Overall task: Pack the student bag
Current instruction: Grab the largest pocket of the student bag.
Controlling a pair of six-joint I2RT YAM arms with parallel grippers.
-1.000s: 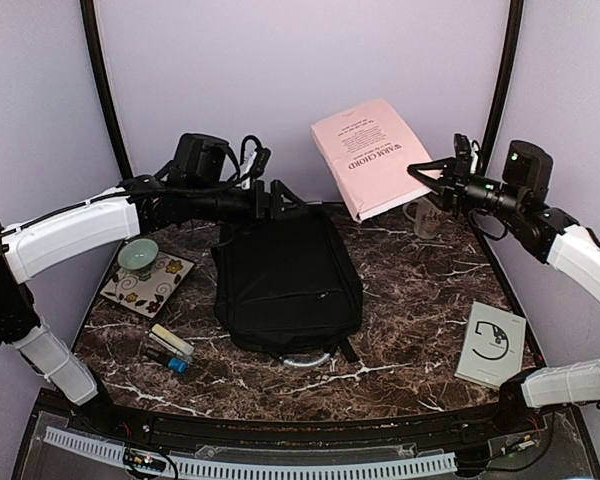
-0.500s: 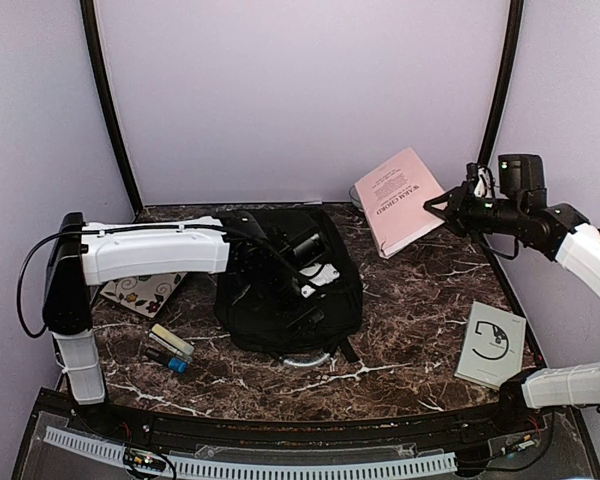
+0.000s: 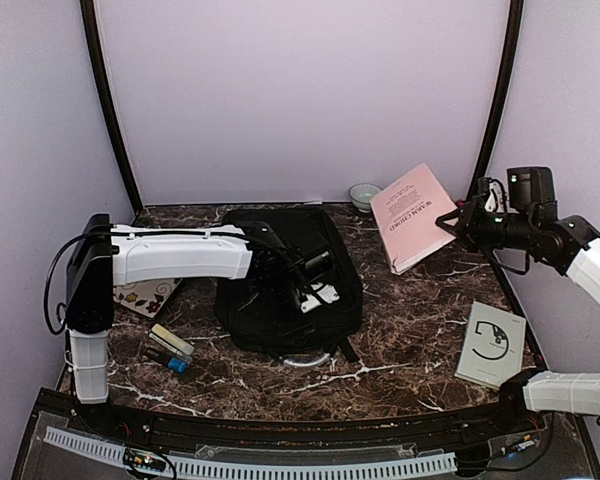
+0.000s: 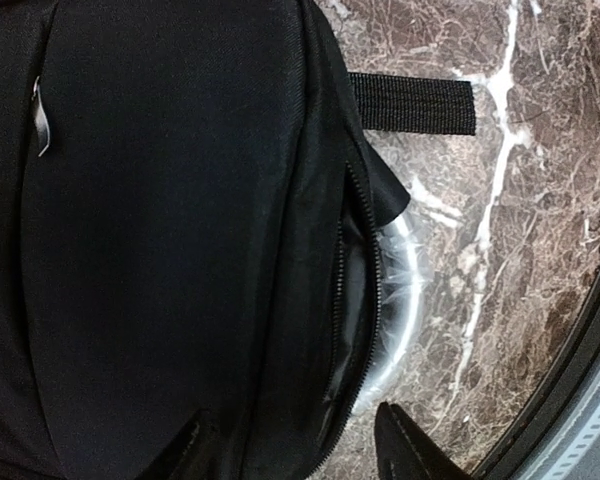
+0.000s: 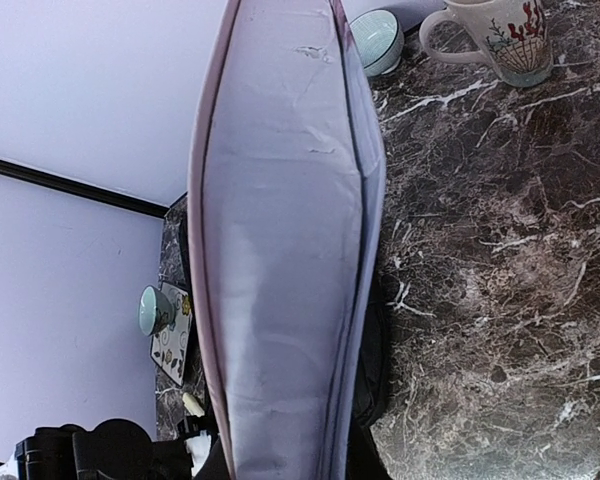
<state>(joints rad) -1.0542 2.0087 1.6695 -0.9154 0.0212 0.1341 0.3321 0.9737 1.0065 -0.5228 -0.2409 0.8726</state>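
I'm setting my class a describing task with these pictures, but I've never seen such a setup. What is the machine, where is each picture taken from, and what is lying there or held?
Two robot arms are bolted at the near edge of a marble table. One picture looks down from above; the other two come from a camera on each wrist. The left gripper, open, hangs over the black student bag near its zipper. The right gripper holds a pink book up off the table. Also lying there: a grey booklet, a small bowl, a mug and a patterned tile.
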